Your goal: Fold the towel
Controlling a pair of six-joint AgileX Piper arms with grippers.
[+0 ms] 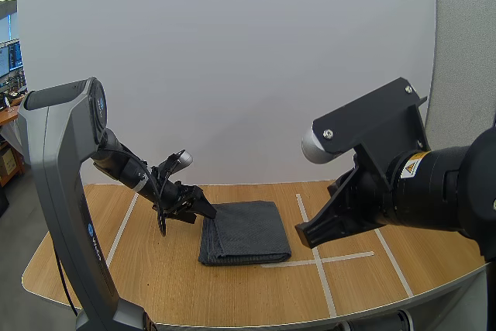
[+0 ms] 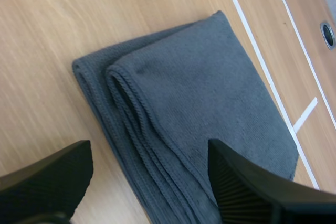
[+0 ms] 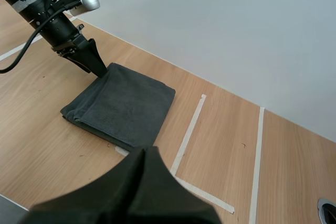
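Towel (image 1: 246,232) folded on table (image 1: 232,292); left hand (image 1: 206,210) apart at its corner; right hand (image 3: 139,192) together.

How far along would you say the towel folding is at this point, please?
Done: the towel lies folded in stacked layers on the table. In hand: nothing is gripped; the left pincer is open at the towel's edge, and the right pincer is shut, held above the table. Left: probably only pulling the arms away, unless another fold is wanted.
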